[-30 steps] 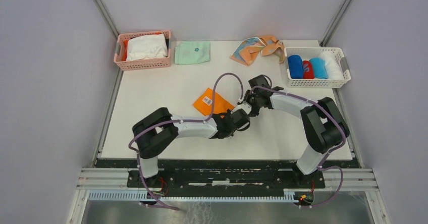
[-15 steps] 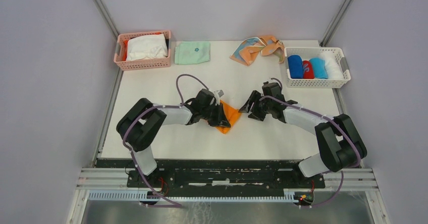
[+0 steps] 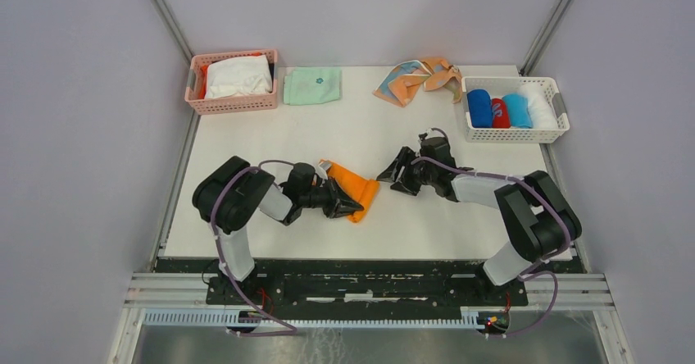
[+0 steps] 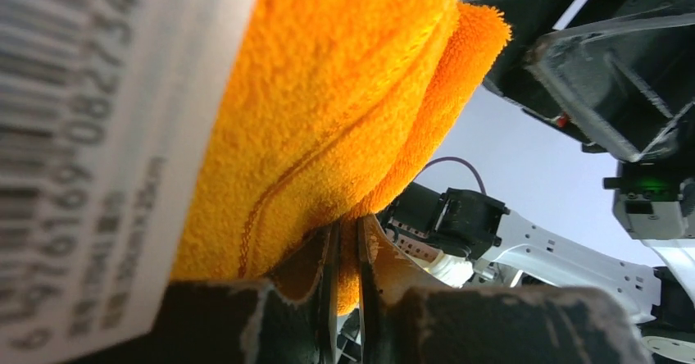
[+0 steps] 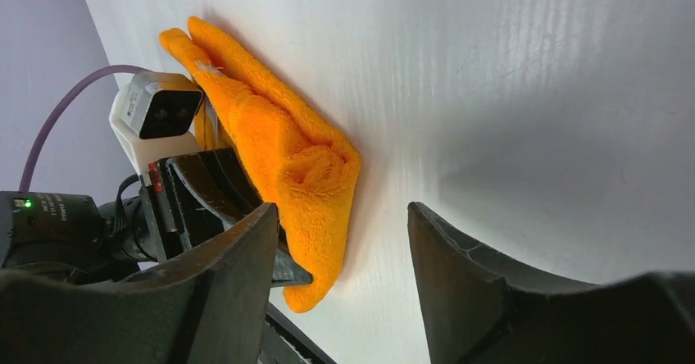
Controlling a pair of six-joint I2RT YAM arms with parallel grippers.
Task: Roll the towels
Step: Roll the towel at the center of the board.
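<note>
- The left gripper (image 3: 352, 207) stays clenched on an edge of the orange towel (image 3: 361, 189), and its arm is now pulled back leftward.
- The right gripper (image 3: 385, 173) has released, its jaws spread wider than before, just beside the towel.
- The towel lies bunched mid-table (image 3: 270, 147) between them.

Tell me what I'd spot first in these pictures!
The bright orange towel, bunched in the middle of the table and pinched by the left gripper. The right gripper is open close beside it. Far right, a royal blue towel sits rolled in a white basket.
</note>
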